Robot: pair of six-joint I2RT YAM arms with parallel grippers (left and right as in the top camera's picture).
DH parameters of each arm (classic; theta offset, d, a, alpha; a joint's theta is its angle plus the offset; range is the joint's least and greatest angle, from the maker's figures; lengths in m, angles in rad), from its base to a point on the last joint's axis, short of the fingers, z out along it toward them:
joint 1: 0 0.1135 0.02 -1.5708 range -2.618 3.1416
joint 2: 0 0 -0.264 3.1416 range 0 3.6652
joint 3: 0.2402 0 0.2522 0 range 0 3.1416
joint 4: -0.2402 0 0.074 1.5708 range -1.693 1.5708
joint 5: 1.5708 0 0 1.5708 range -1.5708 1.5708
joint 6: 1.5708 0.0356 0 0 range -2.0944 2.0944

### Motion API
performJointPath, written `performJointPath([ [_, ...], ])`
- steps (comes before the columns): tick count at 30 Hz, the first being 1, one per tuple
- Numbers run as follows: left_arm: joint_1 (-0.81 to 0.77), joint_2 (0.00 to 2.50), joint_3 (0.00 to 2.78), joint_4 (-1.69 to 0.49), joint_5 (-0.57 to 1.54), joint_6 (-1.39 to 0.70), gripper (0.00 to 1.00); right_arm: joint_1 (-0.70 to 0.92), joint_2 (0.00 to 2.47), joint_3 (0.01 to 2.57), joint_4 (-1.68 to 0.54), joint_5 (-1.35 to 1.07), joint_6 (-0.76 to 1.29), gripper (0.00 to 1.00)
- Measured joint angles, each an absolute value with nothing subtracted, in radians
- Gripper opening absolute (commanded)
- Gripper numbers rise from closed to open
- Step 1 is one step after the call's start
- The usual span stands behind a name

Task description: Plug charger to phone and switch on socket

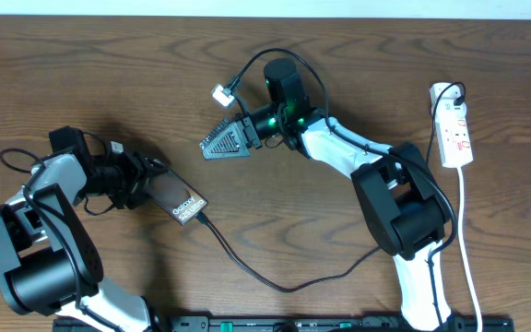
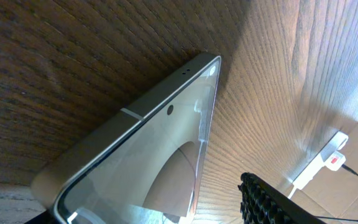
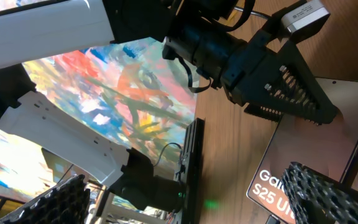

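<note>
The phone (image 1: pixel 181 203) lies tilted on the table at the left, lettering up. It also shows in the right wrist view (image 3: pixel 328 149) and fills the left wrist view (image 2: pixel 148 155). My left gripper (image 1: pixel 144 182) sits over the phone's upper left end. Only one of its fingers (image 2: pixel 269 199) shows, with a strip of bare wood between it and the phone's edge. The charger (image 1: pixel 247 269) runs from the phone's lower right end, where its tip touches the phone, down and right. My right gripper (image 1: pixel 221 140) hangs open and empty above the table's middle. The socket (image 1: pixel 455 134) lies at the far right.
A small white connector (image 1: pixel 221 93) on a black lead hangs by the right arm's wrist. The socket's white lead (image 1: pixel 466 240) runs down the right edge. The socket also shows far off in the left wrist view (image 2: pixel 328 155). Both arm bases stand at the front.
</note>
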State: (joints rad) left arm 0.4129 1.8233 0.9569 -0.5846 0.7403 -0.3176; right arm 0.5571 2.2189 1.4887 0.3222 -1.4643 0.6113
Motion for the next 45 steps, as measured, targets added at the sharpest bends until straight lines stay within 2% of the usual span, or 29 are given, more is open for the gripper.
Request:
performJointPath([
  [45, 0.413, 1.821, 0.964, -0.719, 0.69, -0.31, 0.66, 0.557, 2.219, 1.489, 0.323, -1.464, 0.611, 0.99],
])
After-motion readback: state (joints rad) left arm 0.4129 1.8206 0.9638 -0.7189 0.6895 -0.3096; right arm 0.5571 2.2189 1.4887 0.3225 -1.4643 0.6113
